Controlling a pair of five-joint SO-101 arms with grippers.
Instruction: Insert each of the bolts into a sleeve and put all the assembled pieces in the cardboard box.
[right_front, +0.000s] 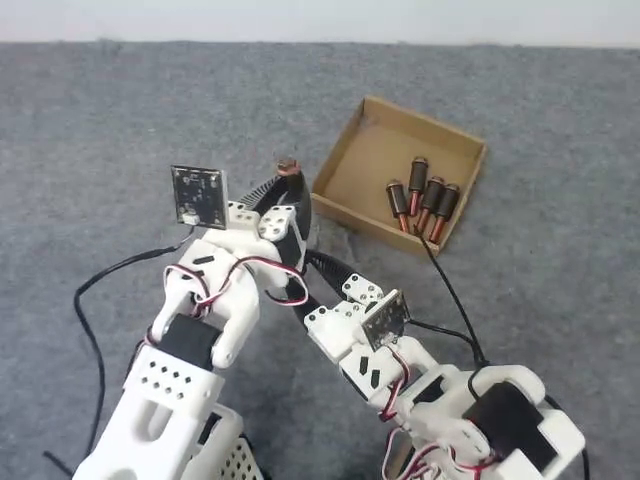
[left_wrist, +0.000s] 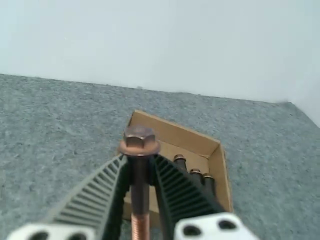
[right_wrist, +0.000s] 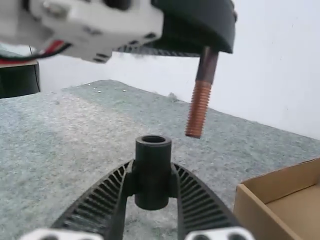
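My left gripper is shut on a copper bolt, held upright with its hex head on top and its threaded shank pointing down. In the high view the left gripper holds the bolt just left of the cardboard box. My right gripper is shut on a black sleeve, upright with its open bore facing up. The bolt hangs above the sleeve, its tip slightly off to the box side of the bore and apart from it. Several assembled pieces lie in the box.
The box stands on grey carpet to the right of the grippers, and its corner is close beside my right gripper. The right arm reaches in under the left arm. Cables trail near the box's front.
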